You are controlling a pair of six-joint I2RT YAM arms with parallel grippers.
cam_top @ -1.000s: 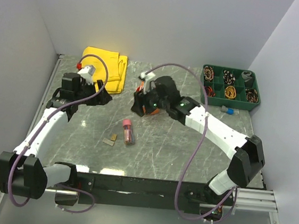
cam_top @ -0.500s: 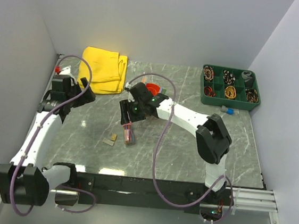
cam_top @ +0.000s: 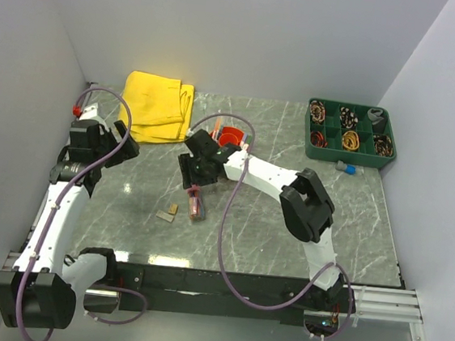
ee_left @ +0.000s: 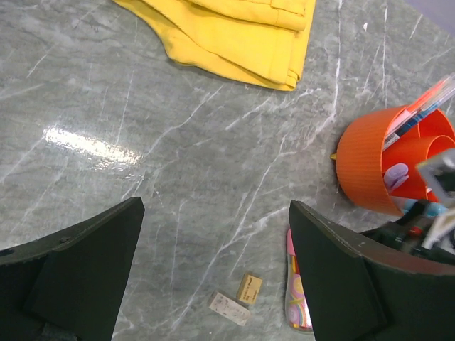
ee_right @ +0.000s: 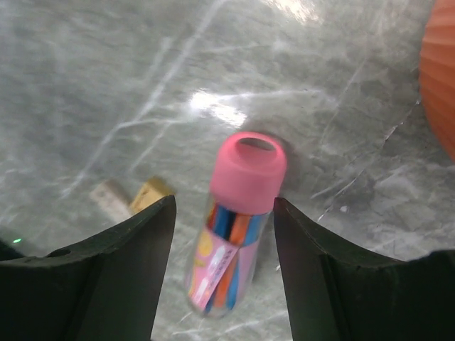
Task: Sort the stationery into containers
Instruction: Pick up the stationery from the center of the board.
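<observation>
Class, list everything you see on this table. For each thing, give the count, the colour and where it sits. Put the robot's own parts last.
cloth: one, yellow, folded, far left of the table
organiser bowl: one, orange, mid-table towards the back
pens: a few, mixed colours, standing in the organiser bowl
tube: one, clear with a pink cap, lying near the middle
small blocks: two, one tan and one pale, left of the tube
tray: one, green, divided, far right corner
small capped item: one, blue and grey, just in front of the tray
table: one, grey marble
left gripper: black, open, empty
right gripper: black, open, over the tube
</observation>
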